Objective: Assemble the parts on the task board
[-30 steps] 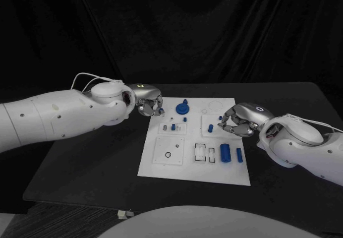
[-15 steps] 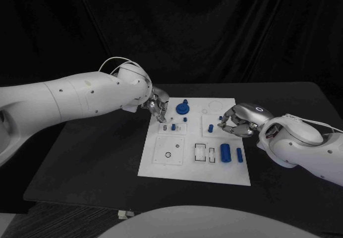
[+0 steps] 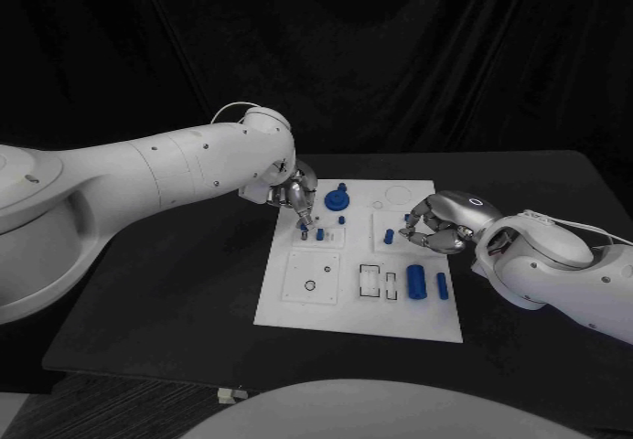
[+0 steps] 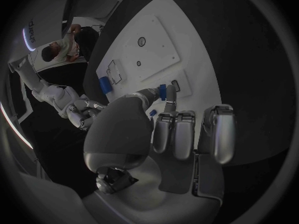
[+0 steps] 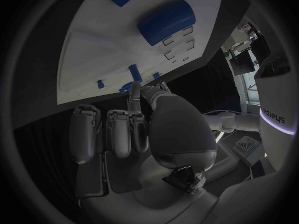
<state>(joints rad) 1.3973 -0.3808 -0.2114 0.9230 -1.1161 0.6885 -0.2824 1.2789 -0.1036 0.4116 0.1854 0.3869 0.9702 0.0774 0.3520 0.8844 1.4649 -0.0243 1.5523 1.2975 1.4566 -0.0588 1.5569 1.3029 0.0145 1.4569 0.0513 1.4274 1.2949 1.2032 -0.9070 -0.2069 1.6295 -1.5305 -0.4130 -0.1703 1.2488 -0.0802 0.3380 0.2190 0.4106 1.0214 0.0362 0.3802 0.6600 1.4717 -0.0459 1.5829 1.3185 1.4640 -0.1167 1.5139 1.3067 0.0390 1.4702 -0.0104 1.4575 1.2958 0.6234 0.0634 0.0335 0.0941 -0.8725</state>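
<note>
The white task board (image 3: pixel 356 311) lies flat in the middle of the black table (image 3: pixel 172 283), with small blue parts standing or lying on it: a round knob (image 3: pixel 337 198) at its far edge and a fat cylinder (image 3: pixel 417 282) nearer the robot. The left hand (image 3: pixel 293 194) hovers over the board's far left corner, fingers curled in; whether a fingertip touches a peg is hard to tell. The right hand (image 3: pixel 435 224) is curled by a small blue peg (image 3: pixel 390 236), its grasp unclear. Black drapes hang behind.

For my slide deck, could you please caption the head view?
Both hands, left and right, hover over the white board among small blue parts.
</note>
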